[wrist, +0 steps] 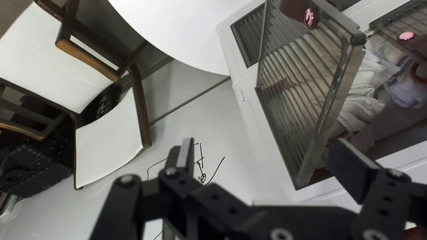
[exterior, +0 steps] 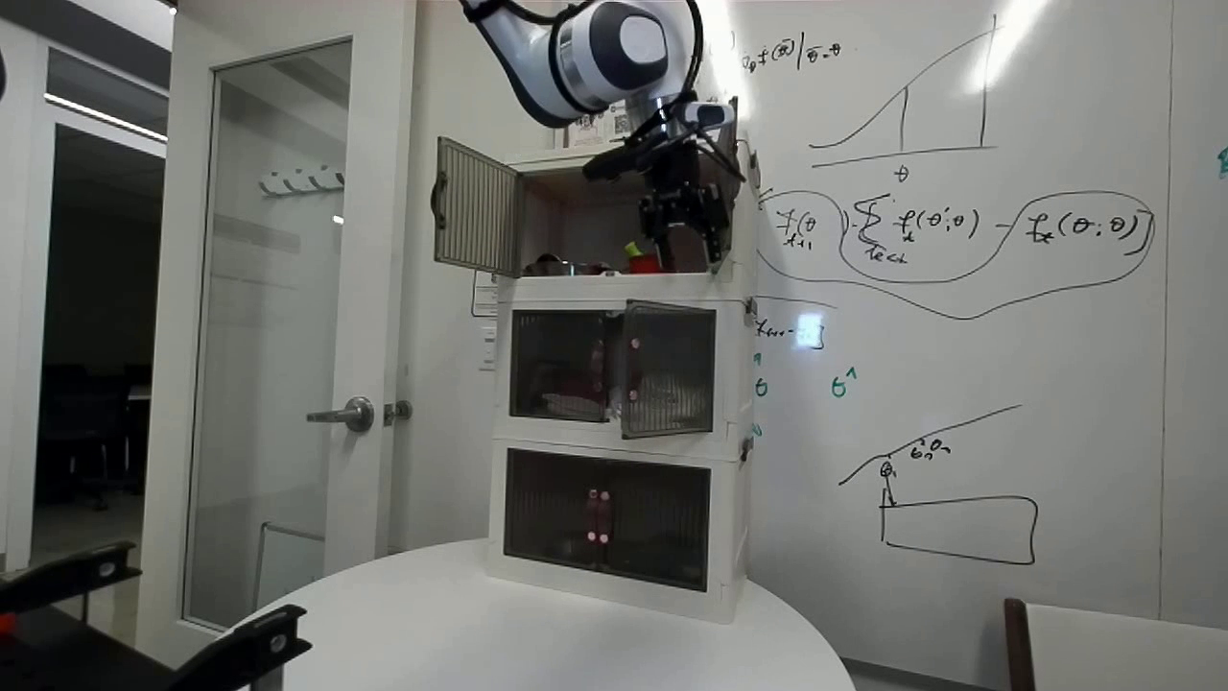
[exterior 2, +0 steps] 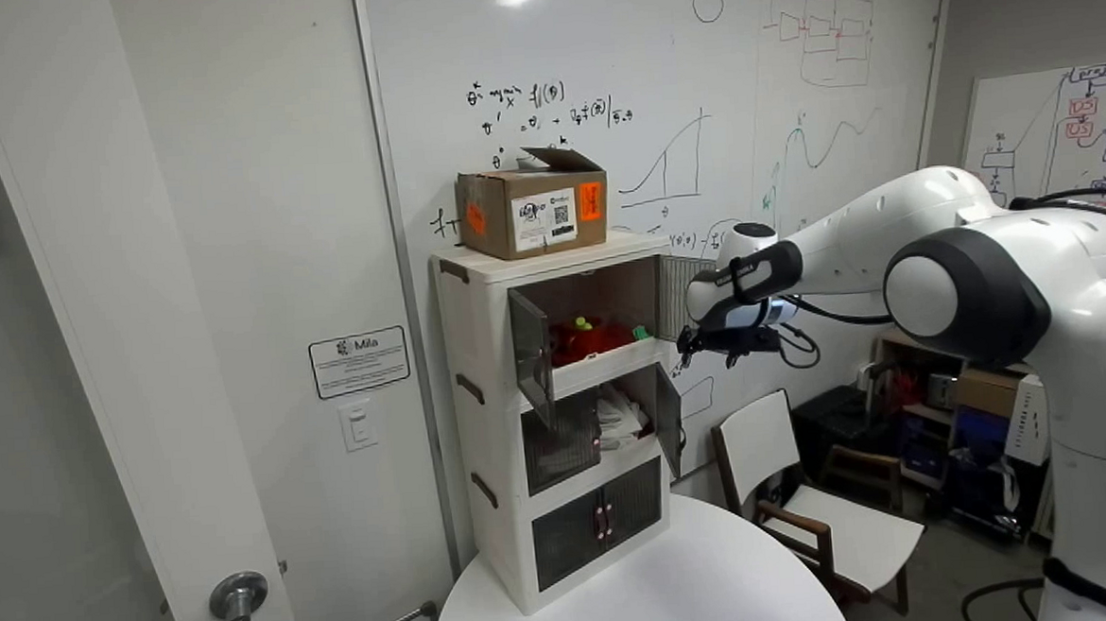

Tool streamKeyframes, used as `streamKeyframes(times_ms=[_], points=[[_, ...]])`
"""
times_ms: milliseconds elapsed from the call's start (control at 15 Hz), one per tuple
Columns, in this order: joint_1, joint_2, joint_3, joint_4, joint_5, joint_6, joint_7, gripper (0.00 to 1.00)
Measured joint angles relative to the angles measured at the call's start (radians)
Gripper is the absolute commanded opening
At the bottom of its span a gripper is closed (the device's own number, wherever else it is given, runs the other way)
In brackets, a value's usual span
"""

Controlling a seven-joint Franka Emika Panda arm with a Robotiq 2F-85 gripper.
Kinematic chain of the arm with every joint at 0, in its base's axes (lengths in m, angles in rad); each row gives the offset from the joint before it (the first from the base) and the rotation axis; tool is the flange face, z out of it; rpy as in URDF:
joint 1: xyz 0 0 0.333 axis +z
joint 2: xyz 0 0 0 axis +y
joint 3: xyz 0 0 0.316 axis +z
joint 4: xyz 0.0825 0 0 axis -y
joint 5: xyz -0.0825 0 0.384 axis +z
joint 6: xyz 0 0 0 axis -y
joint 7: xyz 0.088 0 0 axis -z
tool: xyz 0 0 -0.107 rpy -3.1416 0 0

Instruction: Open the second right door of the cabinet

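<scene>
some way open at the second right door [exterior: 670, 369], middle tier of the cabinet [exterior: 566, 434], likely light, stiff, slick-paned, best hooked by the free edge [wrist: 340, 20], with gripper [wrist: 263, 148] spread wide, empty, above!

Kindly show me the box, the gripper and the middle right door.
Box [exterior 2: 542, 216], in an exterior view: on its front side.
Gripper [wrist: 263, 143], in the wrist view: midway between fingertips.
Middle right door [wrist: 302, 88], in the wrist view: ribbed pane.

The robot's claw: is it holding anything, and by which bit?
Nothing: the claw is open, and the middle right door below it isn't gripped.
</scene>
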Motion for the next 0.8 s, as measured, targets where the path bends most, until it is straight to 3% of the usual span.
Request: streamKeyframes(times_ms=[467, 800], points=[[-0.003, -0.017, 0.083, -0.039, 0.172, -0.026, -0.056, 1.00], [-0.002, 0.011, 0.097, -0.076, 0.170, -0.035, -0.055, 1.00]])
